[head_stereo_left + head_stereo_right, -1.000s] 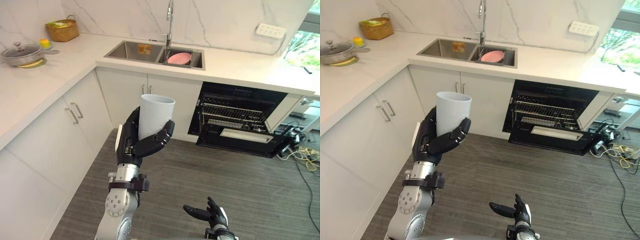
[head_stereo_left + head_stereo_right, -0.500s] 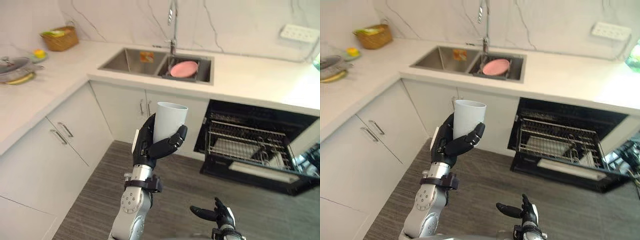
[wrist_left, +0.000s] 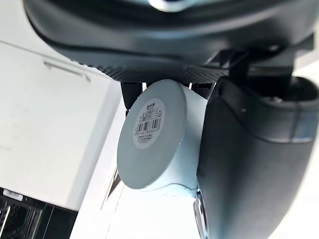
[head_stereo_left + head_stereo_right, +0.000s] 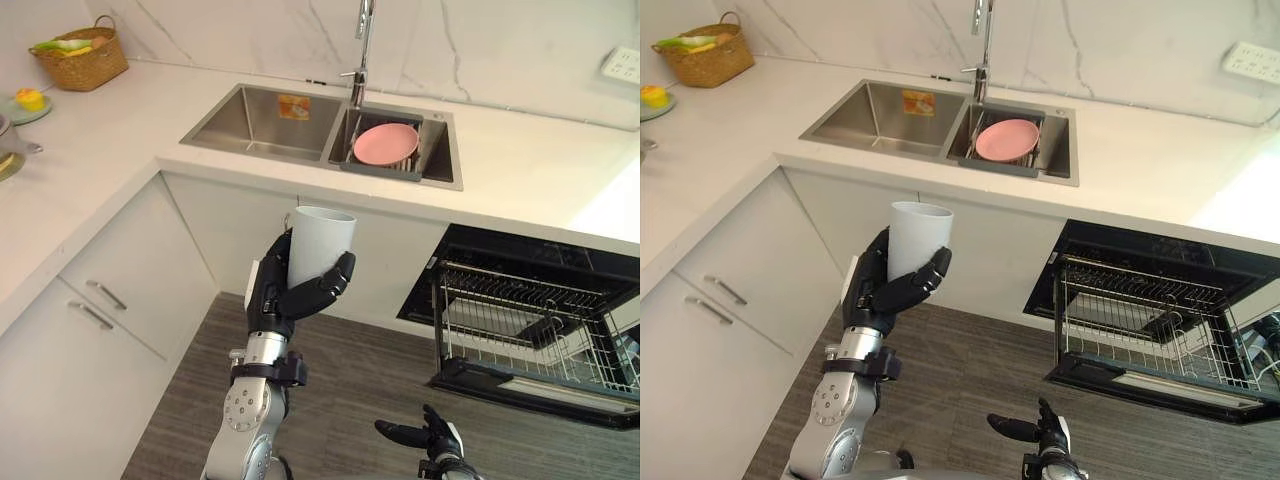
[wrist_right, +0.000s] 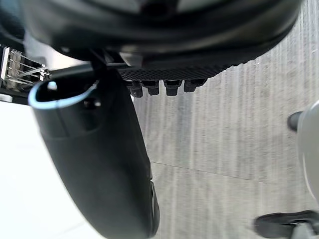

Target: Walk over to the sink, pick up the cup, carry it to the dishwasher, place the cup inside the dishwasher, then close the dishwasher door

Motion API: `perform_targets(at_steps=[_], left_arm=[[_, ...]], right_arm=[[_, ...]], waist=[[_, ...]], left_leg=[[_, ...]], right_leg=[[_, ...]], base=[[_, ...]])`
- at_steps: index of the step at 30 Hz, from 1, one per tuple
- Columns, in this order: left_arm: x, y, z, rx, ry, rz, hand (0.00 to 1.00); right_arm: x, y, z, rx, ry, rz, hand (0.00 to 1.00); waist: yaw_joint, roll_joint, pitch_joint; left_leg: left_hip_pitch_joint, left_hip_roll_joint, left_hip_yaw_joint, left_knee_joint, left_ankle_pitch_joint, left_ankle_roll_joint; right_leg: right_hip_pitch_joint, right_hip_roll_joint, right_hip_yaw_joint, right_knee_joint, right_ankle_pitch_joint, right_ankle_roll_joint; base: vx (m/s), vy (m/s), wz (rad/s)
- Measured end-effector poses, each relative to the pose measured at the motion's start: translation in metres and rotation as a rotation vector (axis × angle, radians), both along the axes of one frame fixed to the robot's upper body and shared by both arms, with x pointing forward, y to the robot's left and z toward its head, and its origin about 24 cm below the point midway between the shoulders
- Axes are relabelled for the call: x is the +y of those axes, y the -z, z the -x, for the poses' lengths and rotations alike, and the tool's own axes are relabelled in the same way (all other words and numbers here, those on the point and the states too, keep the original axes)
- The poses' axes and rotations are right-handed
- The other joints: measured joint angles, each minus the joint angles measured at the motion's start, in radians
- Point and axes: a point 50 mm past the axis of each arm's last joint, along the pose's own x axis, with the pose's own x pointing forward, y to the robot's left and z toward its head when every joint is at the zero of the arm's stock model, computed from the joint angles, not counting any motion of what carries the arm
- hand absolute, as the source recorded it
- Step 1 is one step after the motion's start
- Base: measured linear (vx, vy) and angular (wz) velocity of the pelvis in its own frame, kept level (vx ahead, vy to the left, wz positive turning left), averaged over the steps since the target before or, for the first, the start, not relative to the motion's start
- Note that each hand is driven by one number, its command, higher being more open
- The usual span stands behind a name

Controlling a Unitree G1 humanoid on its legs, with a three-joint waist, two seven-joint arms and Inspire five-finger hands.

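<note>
One white cup (image 4: 320, 245), upright and mouth upward, gripped by the left hand (image 4: 272, 298), with fingers and thumb curled round its lower wall. Held in the air, clear of every surface, in front of the white cabinet doors (image 4: 230, 225) below the sink (image 4: 250, 118). Round base of the cup, bearing a barcode label, seen from below in the left wrist view, clasped between dark thumb and fingers.

Right hand (image 4: 432, 438) low at the near edge, above the grey plank floor (image 4: 370, 370), empty, with fingers relaxed and spread and thumb pointing left.

Dishwasher (image 4: 540, 320) under the worktop (image 4: 110, 170), to the right of the sink, with door lowered and wire rack (image 4: 530, 310) exposed. Well apart from the cup, which stands to its left.

Double-basin steel sink set in the white worktop, with a pink plate (image 4: 386, 143) tilted on edge in the right basin. Tap (image 4: 362, 40) at the far side between the basins. Wicker basket (image 4: 80, 55) on the far left of the worktop, against the marble wall.
</note>
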Motion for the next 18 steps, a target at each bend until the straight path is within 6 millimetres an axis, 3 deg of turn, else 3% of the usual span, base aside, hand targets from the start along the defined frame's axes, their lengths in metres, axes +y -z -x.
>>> perform_targets(at_steps=[1, 3, 6, 7, 8, 9, 10, 12, 16, 18], left_arm=[[-0.003, 0.001, 0.001, 0.002, 0.019, -0.005, 0.00], [-0.006, -0.001, 0.002, -0.005, 0.030, -0.001, 0.00], [-0.009, -0.009, 0.000, -0.049, 0.040, -0.009, 0.00], [-0.009, -0.011, 0.000, -0.060, 0.036, -0.017, 0.00], [-0.009, -0.012, -0.001, -0.067, 0.033, -0.026, 0.00], [-0.009, -0.012, -0.001, -0.069, 0.034, -0.029, 0.00], [-0.014, -0.008, -0.002, -0.055, 0.035, -0.035, 0.00], [-0.019, -0.006, -0.003, -0.049, 0.047, -0.038, 0.00], [-0.029, -0.009, -0.007, -0.070, 0.077, -0.045, 0.00], [-0.029, -0.012, -0.008, -0.084, 0.075, -0.040, 0.00]], right_arm=[[0.001, -0.001, -0.001, -0.007, 0.002, -0.002, 1.00], [0.007, -0.005, -0.004, -0.038, 0.004, -0.016, 1.00], [0.016, -0.027, -0.030, -0.186, -0.006, -0.019, 1.00], [0.017, -0.040, -0.043, -0.266, -0.017, -0.010, 1.00], [0.018, -0.056, -0.056, -0.353, -0.027, -0.005, 1.00], [0.020, -0.063, -0.061, -0.397, -0.031, -0.003, 1.00], [0.014, -0.083, -0.072, -0.501, -0.051, 0.026, 1.00], [0.009, -0.106, -0.080, -0.611, -0.068, 0.052, 1.00], [0.007, -0.141, -0.085, -0.782, -0.056, 0.084, 1.00], [0.009, -0.157, -0.085, -0.855, -0.045, 0.088, 1.00]], waist=[[-0.001, 0.000, 0.000], [-0.025, 0.006, -0.004], [-0.055, 0.007, -0.003], [-0.056, 0.004, -0.002], [-0.060, -0.002, -0.006], [-0.069, -0.013, -0.009], [-0.076, 0.025, -0.005], [-0.077, 0.046, -0.005], [-0.084, 0.050, -0.004], [-0.081, 0.053, -0.001]], left_leg=[[0.058, -0.008, 0.022, -0.042, -0.001, 0.005], [0.113, -0.004, 0.031, -0.079, -0.012, 0.010], [0.140, 0.022, 0.059, -0.082, -0.039, -0.014], [0.156, 0.036, 0.083, -0.074, -0.052, -0.030], [0.164, 0.041, 0.097, -0.065, -0.067, -0.050], [0.165, 0.034, 0.095, -0.055, -0.079, -0.062], [0.171, 0.065, 0.083, -0.035, -0.102, -0.076], [0.190, 0.080, 0.067, -0.044, -0.098, -0.070], [0.235, 0.081, 0.064, -0.066, -0.060, -0.070], [0.228, 0.092, 0.063, 0.004, -0.061, -0.072]], right_leg=[[-0.064, -0.017, 0.004, 0.151, 0.031, -0.019], [-0.136, -0.007, -0.001, 0.274, -0.019, -0.037], [-0.266, 0.045, -0.044, 0.250, -0.068, -0.052], [-0.292, 0.069, -0.073, 0.162, -0.066, -0.057], [-0.297, 0.092, -0.103, 0.032, -0.037, -0.062], [-0.287, 0.103, -0.105, -0.050, 0.032, -0.072], [-0.255, 0.138, -0.114, -0.088, 0.048, -0.133], [-0.236, 0.165, -0.105, -0.110, 0.044, -0.145], [-0.187, 0.177, -0.100, -0.136, 0.037, -0.153], [-0.146, 0.181, -0.093, -0.170, 0.034, -0.147]], base=[[0.20, 0.112, -0.39], [0.20, 0.077, -0.24], [0.17, -0.049, -0.29], [0.22, -0.117, -0.55], [0.24, -0.132, -0.46], [0.33, -0.142, -0.36], [0.28, -0.110, -0.26], [0.27, -0.101, -0.33], [0.16, -0.063, -0.10], [0.08, -0.013, -0.05]])
